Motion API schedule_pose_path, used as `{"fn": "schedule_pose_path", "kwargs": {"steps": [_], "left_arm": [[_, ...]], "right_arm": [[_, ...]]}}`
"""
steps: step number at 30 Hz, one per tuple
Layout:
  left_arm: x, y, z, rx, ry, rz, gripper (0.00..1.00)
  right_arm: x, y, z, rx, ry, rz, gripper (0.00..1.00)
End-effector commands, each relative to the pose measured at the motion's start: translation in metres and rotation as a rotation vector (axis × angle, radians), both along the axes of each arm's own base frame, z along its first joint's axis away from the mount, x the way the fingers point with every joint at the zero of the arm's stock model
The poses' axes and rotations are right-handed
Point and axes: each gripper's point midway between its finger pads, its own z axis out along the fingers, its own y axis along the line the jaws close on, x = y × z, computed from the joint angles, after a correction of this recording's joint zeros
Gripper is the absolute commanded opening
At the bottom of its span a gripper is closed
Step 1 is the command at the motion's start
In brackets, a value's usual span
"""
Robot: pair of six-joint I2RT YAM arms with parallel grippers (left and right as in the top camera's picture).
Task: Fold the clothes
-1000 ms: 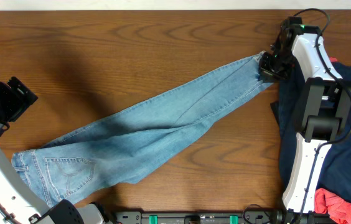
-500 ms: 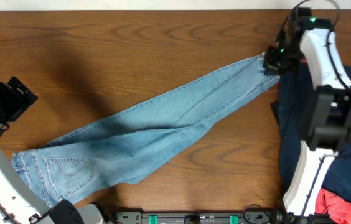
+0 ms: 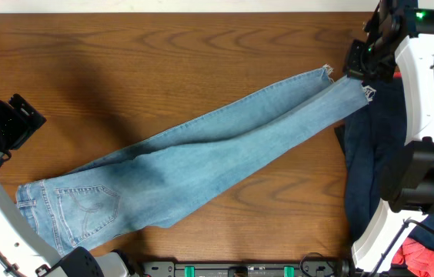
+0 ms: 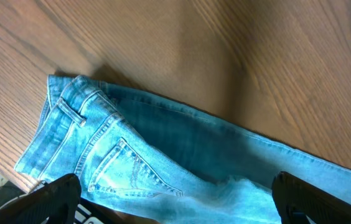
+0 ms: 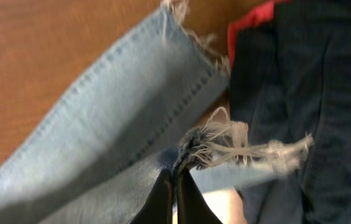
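The light-blue jeans (image 3: pixel 201 158) lie slantwise across the wooden table, with the waist and back pockets (image 4: pixel 126 165) at the lower left and the frayed hems at the upper right. My right gripper (image 3: pixel 359 68) is shut on the frayed hem (image 5: pixel 225 142) of one leg and holds it lifted over the edge of the dark navy garment (image 5: pixel 315 93). The other leg's hem (image 3: pixel 326 71) rests flat on the table. My left gripper (image 4: pixel 177 205) hangs open above the waist end and touches nothing; it is off to the left (image 3: pixel 15 123) in the overhead view.
A pile of dark navy cloth (image 3: pixel 363 165) with a coral-red garment (image 3: pixel 415 250) fills the right edge of the table under the right arm. A black rail (image 3: pixel 240 269) runs along the front edge, close to the jeans' waist.
My right gripper has moved right and toward the far edge with one leg's hem, pulling that leg apart from the other and straightening the jeans. The left arm has stayed still.
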Motion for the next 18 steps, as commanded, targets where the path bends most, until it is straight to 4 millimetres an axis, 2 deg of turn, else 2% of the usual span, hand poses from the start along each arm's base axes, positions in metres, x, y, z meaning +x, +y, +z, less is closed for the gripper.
{"fn": "schedule_pose_path", "kwargs": {"steps": [1, 5, 9, 10, 13, 15, 18], "left_arm": [[-0.002, 0.000, 0.007, 0.015, -0.017, 0.003, 0.98], [-0.002, 0.000, 0.007, 0.015, -0.018, 0.003, 0.98], [-0.002, 0.000, 0.007, 0.015, -0.017, 0.003, 0.98], [-0.002, 0.000, 0.007, 0.015, -0.017, 0.002, 0.98], [-0.002, 0.000, 0.007, 0.015, -0.017, 0.003, 0.98], [-0.002, 0.000, 0.007, 0.015, -0.017, 0.002, 0.98], [-0.002, 0.000, 0.007, 0.015, -0.016, 0.002, 0.98]], "right_arm": [[0.014, 0.001, -0.003, -0.019, -0.031, -0.044, 0.01], [0.036, 0.003, -0.012, -0.001, -0.081, -0.095, 0.01], [0.052, 0.004, -0.038, 0.019, -0.072, -0.143, 0.01], [0.055, 0.005, -0.046, 0.023, -0.066, -0.150, 0.06], [0.075, 0.013, -0.071, 0.034, -0.093, -0.082, 0.56], [0.086, 0.025, -0.089, 0.049, -0.113, 0.042, 0.66], [0.082, 0.035, -0.112, 0.077, -0.073, 0.124, 0.70]]}}
